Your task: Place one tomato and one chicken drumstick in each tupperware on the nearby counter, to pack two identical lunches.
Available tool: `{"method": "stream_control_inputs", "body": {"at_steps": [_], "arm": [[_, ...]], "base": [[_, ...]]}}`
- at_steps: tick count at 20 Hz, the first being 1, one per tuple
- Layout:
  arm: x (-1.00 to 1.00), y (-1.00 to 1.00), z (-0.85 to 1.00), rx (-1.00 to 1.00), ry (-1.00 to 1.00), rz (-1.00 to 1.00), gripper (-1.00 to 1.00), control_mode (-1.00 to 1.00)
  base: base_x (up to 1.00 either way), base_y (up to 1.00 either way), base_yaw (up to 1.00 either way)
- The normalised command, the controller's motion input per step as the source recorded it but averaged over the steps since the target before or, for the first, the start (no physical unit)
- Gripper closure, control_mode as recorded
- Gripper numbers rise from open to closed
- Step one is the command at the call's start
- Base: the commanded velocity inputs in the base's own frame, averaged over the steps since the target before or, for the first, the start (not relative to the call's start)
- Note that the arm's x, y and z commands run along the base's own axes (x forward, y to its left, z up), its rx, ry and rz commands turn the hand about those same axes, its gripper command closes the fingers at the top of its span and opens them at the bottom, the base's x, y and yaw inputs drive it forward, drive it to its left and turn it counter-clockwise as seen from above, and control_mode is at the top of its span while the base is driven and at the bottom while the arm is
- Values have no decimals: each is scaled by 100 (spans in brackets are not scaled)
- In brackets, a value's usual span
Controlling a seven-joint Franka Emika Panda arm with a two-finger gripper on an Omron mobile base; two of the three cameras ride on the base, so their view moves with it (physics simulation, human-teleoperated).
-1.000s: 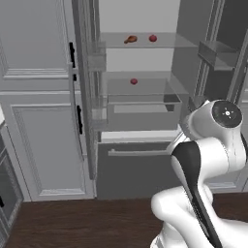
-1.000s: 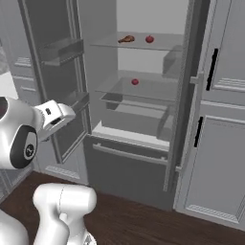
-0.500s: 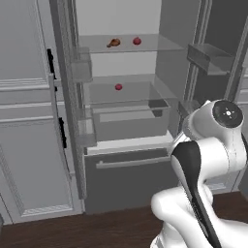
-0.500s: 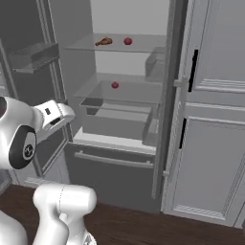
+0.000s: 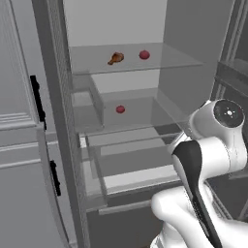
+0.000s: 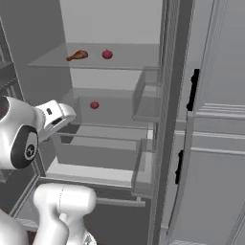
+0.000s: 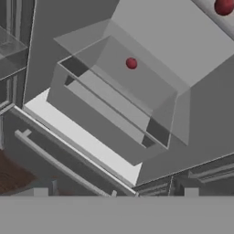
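drumstick [image 5: 116,58] beside tomato [image 5: 144,54] (hand apparently empty)

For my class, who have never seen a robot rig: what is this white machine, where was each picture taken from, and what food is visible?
These are computer-rendered pictures. The white machine is a robot arm on a driving base, facing an open fridge. Two cameras ride behind it, left and right; the third looks along its pincer. On the upper glass shelf lie a chicken drumstick and a tomato, apart from each other. A second tomato sits on the shelf below, above the clear drawers. The pictures do not show whether the pincer is open, and nothing is seen held.
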Motion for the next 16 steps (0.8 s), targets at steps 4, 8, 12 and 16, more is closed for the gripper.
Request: {"method": "stream_control_inputs", "body": {"at_steps": [4, 8, 12, 16], "arm": [[0, 0, 0, 0, 0, 0, -100, 100], [44, 4, -17, 0, -8, -11, -100, -100], [17, 0, -32, 5, -7, -8, -100, -100], [34, 0, -28, 20, -1, -9, -100, -100]], "base": [[94, 40, -22], [0, 0, 0], [0, 0, 0], [0, 0, 0]]}}
